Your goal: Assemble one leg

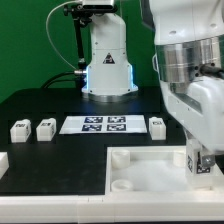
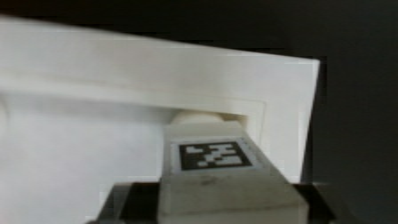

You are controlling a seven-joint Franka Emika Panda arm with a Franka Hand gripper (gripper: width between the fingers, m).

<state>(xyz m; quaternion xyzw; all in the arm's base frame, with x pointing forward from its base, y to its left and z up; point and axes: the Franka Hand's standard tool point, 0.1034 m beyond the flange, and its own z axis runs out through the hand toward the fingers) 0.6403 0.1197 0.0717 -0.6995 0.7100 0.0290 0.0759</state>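
Leg [image 2: 215,155] clamped in gripper [image 2: 217,198], standing in panel [image 2: 107,70] corner. We judge risk: descent off-centre, tip catches rim, leg tilts or slips in grasp.

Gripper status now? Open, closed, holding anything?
Gripper: closed on the leg, tag face visible, held down on the white panel.
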